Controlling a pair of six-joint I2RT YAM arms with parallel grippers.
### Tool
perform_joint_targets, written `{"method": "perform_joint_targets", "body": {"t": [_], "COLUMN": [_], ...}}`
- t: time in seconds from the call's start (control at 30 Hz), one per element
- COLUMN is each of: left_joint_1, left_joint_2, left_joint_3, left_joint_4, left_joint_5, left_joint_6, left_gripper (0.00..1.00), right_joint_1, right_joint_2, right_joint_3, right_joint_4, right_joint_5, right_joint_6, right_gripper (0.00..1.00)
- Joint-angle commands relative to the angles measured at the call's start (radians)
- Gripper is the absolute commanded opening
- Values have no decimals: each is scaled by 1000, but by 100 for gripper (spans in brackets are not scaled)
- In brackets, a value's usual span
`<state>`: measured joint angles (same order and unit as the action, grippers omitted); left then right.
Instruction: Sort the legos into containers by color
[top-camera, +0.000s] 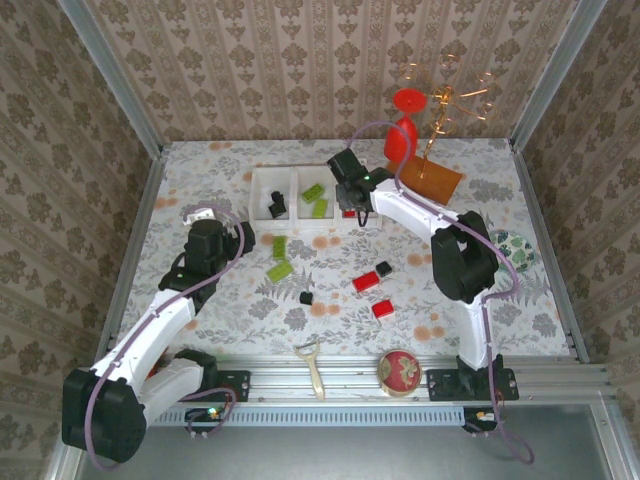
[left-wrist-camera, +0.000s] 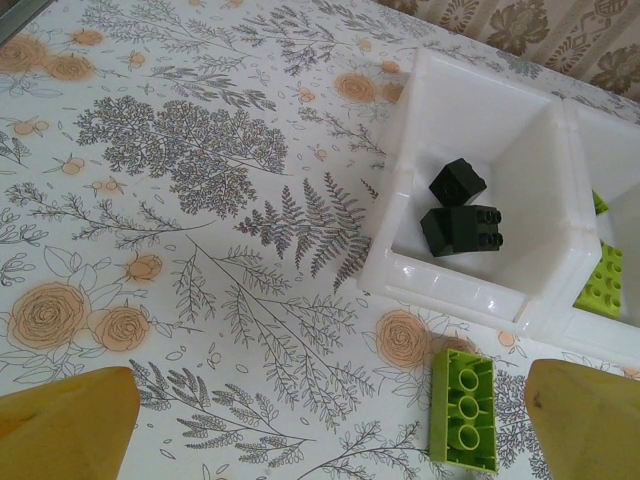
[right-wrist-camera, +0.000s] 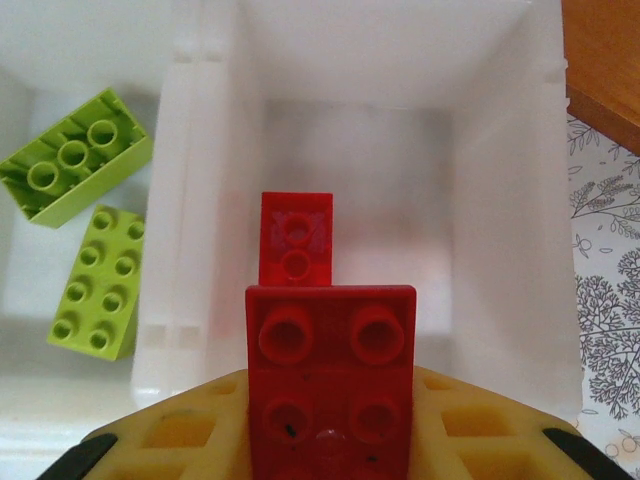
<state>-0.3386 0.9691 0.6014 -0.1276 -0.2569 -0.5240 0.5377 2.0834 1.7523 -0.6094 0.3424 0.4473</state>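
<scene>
Floral tablecloth (top-camera: 250, 300) — containers (top-camera: 292, 172) joined in a row; right gripper (right-wrist-camera: 330, 420) clamps red brick (right-wrist-camera: 330, 350) above their right-hand bin, second red brick (right-wrist-camera: 296, 240) inside; left gripper (left-wrist-camera: 330, 430) spread wide, empty, before their left bin — black bricks (left-wrist-camera: 460, 215) within.

Left claw (left-wrist-camera: 330, 440) spread wide — right arm (top-camera: 420, 215) stretched forward, right claw (right-wrist-camera: 330, 425) pinching a red brick (right-wrist-camera: 330, 340).

Crops and occlusions, three views
Right wrist: held red brick (right-wrist-camera: 330, 370) runs off the bottom edge and hides the lower end of the small red brick (right-wrist-camera: 296, 235) behind it; wooden board (right-wrist-camera: 605, 60) clipped upper right. Left wrist: lime bricks (left-wrist-camera: 607, 285) in middle bin (left-wrist-camera: 615, 150) partly hidden by bin wall. Top: right gripper (top-camera: 350, 207) too small to read its jaw gap.
</scene>
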Motion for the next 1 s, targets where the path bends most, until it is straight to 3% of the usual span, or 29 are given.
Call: {"method": "perform_joint_targets", "body": {"t": [0.0, 0.57, 0.97], "left_joint_1": [12, 16, 18], "left_joint_2": [-13, 16, 24], "left_joint_3": [-18, -8, -5], "left_joint_4": [-18, -17, -27], "left_joint_5": [17, 43, 49], "left_joint_6": [-11, -13, -13], "left_gripper": [100, 100, 100], "right_joint_1": [-10, -19, 3], "right_joint_2": [30, 39, -97], "right_joint_3": [31, 29, -94], "right_joint_4": [-37, -39, 4], "right_joint_5": [27, 23, 2], "right_joint_6": [-5, -10, -4], "right_gripper": [35, 50, 55]}}
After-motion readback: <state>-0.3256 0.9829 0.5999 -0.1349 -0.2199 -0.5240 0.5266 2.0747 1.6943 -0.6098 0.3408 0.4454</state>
